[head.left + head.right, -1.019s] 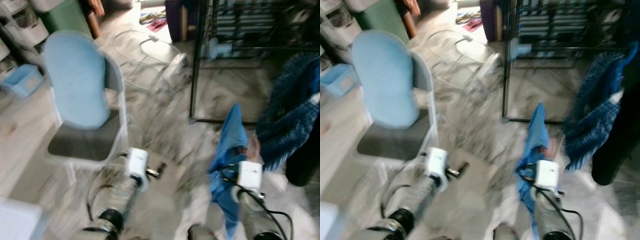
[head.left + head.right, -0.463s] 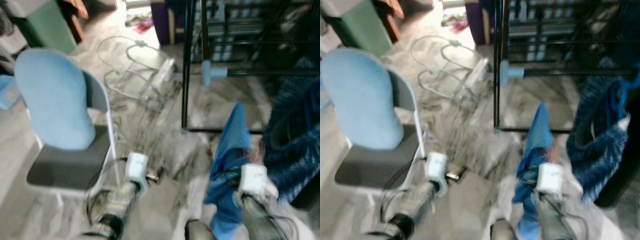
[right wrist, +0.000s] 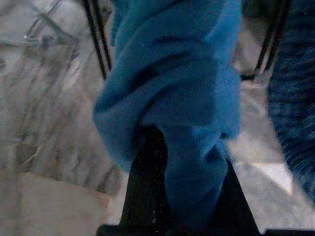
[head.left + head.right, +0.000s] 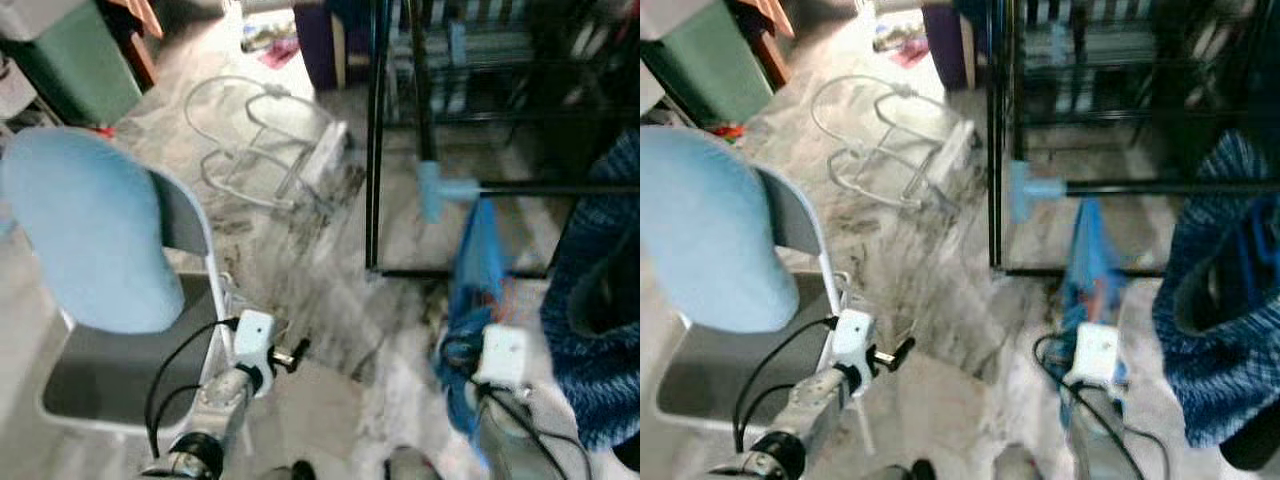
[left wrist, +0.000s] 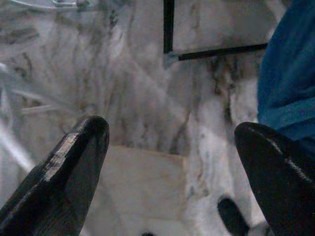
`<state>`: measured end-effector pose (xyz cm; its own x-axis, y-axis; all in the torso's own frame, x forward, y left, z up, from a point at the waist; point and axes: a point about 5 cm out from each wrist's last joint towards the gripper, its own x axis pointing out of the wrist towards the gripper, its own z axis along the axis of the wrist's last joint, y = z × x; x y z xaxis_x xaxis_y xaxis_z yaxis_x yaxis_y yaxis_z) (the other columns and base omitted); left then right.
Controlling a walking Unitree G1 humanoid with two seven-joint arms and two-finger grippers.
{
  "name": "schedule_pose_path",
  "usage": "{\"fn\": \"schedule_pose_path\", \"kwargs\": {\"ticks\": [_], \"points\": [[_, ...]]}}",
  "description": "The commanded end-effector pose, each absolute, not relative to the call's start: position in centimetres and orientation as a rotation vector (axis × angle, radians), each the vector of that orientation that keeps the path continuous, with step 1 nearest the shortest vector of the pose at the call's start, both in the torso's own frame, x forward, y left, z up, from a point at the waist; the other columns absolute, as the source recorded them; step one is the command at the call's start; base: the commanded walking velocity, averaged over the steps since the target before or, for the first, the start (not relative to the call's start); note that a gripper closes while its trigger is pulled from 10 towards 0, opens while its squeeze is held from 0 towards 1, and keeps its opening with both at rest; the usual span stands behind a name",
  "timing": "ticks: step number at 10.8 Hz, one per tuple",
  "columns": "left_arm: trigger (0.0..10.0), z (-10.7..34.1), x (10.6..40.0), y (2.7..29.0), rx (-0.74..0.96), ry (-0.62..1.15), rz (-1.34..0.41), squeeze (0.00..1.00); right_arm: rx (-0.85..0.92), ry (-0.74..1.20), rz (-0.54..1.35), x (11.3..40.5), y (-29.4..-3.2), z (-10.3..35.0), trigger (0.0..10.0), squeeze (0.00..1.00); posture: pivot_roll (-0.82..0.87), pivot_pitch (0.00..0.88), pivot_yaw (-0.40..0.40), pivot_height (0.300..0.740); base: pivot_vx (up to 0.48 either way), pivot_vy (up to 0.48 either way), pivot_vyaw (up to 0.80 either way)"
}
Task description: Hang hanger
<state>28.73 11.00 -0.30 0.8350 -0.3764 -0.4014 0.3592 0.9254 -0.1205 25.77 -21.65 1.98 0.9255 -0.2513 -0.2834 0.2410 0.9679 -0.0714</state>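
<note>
Far left: folding chair (image 4: 130,370), grey seat, with a light-blue cushion (image 4: 95,245) leaning on its backrest. Green bin (image 4: 75,65) behind it at the top-left corner.

Left gripper (image 5: 170,162) hangs low beside the chair over the marbled floor (image 4: 300,260). Fingers (image 5: 64,172) spread wide, nothing between them.

Centre floor: white wire frame (image 4: 265,140) lying flat, tangled loops; could be hangers, can't tell.

Right of centre: black metal clothes rack (image 4: 372,150), upright post and a horizontal rail running right, light-blue plastic piece (image 4: 435,190) clipped at the rail's left end.

Right gripper (image 3: 172,162) is low, well below that rail, clamped on a bright blue garment (image 4: 475,300). The cloth is bunched and folded over the fingers (image 3: 145,182), fleece-like, plain blue, draping down both sides. A reddish patch shows under the cloth in the head views; hanger itself is not distinguishable, cloth covers it. Garment top sits near the rail; can't tell if touching.

Far right: dark blue patterned textile (image 4: 600,340) hanging off the rack, just beside the blue garment.
</note>
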Motion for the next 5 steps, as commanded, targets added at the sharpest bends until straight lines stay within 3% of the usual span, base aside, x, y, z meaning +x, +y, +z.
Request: {"fn": "schedule_pose_path", "kwargs": {"ticks": [1, 5], "points": [[10.0, -1.5, 27.6, 11.7, -0.043, 0.481, -0.377, 0.00, -0.041, 0.284, -0.255, 25.4, -21.6, 2.0, 10.0, 0.00, -0.21, 0.197, 0.111, 0.740, 0.000, 0.000, 0.00], [10.0, -2.0, 27.0, 11.8, -0.041, 0.506, -0.364, 0.00, -0.066, 0.165, -0.238, 27.6, -23.5, 5.7, 10.0, 0.00, -0.21, 0.196, 0.099, 0.740, 0.000, 0.000, 0.00]]}}
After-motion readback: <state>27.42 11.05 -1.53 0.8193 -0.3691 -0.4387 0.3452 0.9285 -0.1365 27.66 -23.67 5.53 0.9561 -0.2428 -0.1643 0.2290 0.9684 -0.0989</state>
